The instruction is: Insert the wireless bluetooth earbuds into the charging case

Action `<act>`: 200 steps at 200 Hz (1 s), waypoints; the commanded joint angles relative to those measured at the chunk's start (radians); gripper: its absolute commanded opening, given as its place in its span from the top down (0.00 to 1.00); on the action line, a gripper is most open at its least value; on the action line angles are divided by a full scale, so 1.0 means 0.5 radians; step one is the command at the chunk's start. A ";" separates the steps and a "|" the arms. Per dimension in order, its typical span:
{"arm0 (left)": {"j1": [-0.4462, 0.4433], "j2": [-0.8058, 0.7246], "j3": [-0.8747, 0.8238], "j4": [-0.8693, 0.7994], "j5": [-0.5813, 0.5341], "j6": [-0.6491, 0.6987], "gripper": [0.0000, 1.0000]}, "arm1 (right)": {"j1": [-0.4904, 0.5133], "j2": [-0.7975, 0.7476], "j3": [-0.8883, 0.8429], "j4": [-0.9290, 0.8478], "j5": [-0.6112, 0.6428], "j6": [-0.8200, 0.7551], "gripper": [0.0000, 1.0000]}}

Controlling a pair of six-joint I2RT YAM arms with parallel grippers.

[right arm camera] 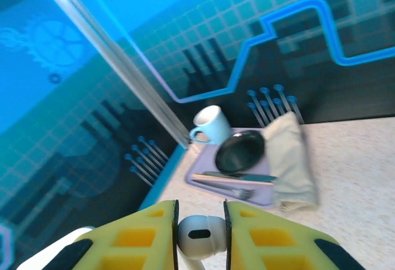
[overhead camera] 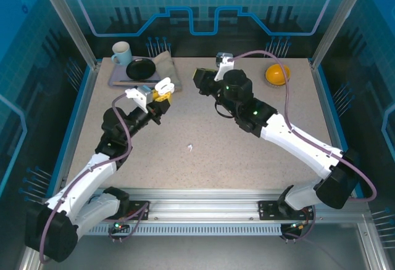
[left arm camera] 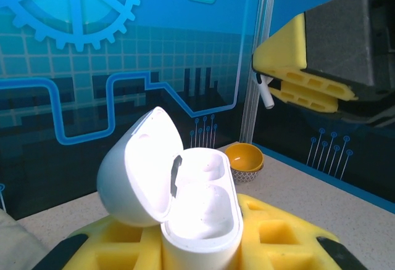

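Earbud [right arm camera: 199, 236] clamped in right jaws, stem pointing down, left jaws gripping upright open case [left arm camera: 200, 220]

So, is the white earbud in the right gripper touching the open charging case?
Apart. The left wrist view shows blue wall between the earbud and the case.
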State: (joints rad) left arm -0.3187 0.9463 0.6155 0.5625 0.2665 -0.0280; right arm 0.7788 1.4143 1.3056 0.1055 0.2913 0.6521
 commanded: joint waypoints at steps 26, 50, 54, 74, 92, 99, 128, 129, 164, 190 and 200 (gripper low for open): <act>-0.107 0.102 0.161 0.080 -0.088 0.001 1.00 | 0.072 -0.060 -0.105 0.599 -0.228 -0.001 0.78; -0.179 0.170 0.210 0.082 -0.138 0.054 1.00 | 0.123 -0.071 -0.142 0.685 -0.168 0.032 0.78; -0.188 0.181 0.219 0.081 -0.147 0.058 1.00 | 0.131 -0.068 -0.144 0.698 -0.159 0.036 0.78; -0.230 0.220 0.250 0.101 -0.202 0.083 1.00 | 0.182 -0.068 -0.155 0.744 -0.107 0.034 0.78; -0.249 0.247 0.280 0.104 -0.238 0.095 1.00 | 0.218 -0.061 -0.163 0.770 -0.080 0.020 0.78; -0.255 0.254 0.294 0.102 -0.242 0.098 1.00 | 0.230 -0.054 -0.166 0.779 -0.074 0.011 0.78; -0.277 0.271 0.325 0.102 -0.261 0.122 1.00 | 0.276 -0.034 -0.168 0.793 -0.025 -0.034 0.79; -0.278 0.271 0.326 0.101 -0.264 0.123 1.00 | 0.275 -0.032 -0.167 0.794 -0.022 -0.036 0.79; -0.297 0.283 0.341 0.099 -0.268 0.148 1.00 | 0.334 -0.002 -0.166 0.804 0.068 -0.112 0.80; -0.313 0.283 0.349 0.091 -0.272 0.176 1.00 | 0.353 0.026 -0.152 0.798 0.097 -0.135 0.80; -0.311 0.283 0.352 0.093 -0.274 0.178 1.00 | 0.356 0.039 -0.145 0.797 0.102 -0.146 0.80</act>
State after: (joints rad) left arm -0.4648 1.0843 0.7506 0.5735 0.1467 0.0303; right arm 0.9421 1.4139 1.2247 0.4580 0.3016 0.6140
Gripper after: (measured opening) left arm 0.231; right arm 0.206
